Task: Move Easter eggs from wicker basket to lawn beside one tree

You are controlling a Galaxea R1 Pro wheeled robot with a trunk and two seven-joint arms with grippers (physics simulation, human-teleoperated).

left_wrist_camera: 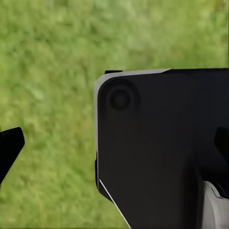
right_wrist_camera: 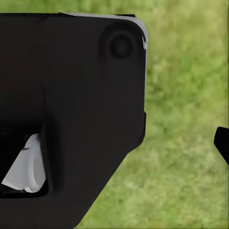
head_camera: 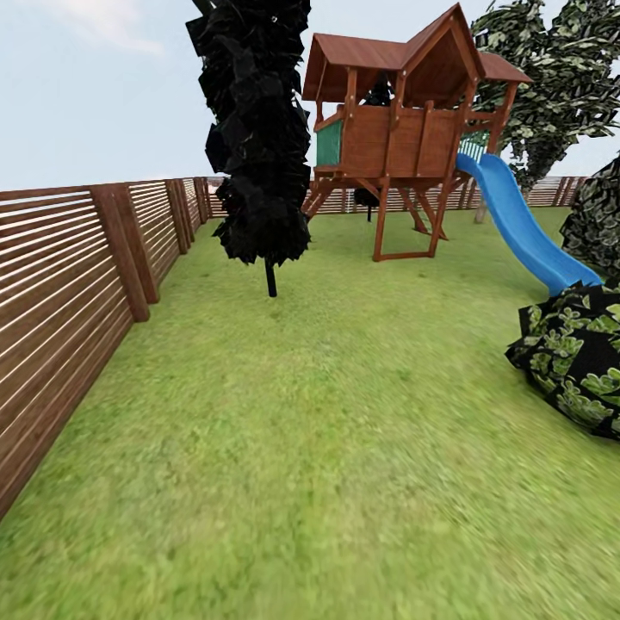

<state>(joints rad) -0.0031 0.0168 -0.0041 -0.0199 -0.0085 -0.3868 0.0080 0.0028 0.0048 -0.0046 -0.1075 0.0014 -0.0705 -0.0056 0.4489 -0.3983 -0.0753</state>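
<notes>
The wicker basket and the three Easter eggs are out of view. The lawn (head_camera: 327, 413) spreads wide ahead of me in the fenced garden. A tree (head_camera: 560, 69) with speckled whitish-green foliage stands at the far right, behind the slide. In the left wrist view my left gripper (left_wrist_camera: 114, 148) hangs over grass (left_wrist_camera: 52, 57) beside a black part of my body (left_wrist_camera: 157, 143). Its fingertips (left_wrist_camera: 9, 150) sit wide apart, open and empty. My right gripper (right_wrist_camera: 114, 143) also hangs over grass. One of its fingertips (right_wrist_camera: 222, 143) is at the frame edge, so it is open and empty.
A brown slat fence (head_camera: 69, 267) runs along the left. An all-black tree (head_camera: 258, 146) stands mid-lawn. Behind it is a wooden playhouse (head_camera: 400, 129) with a blue slide (head_camera: 521, 224). Dark speckled bushes (head_camera: 577, 353) crowd the right side.
</notes>
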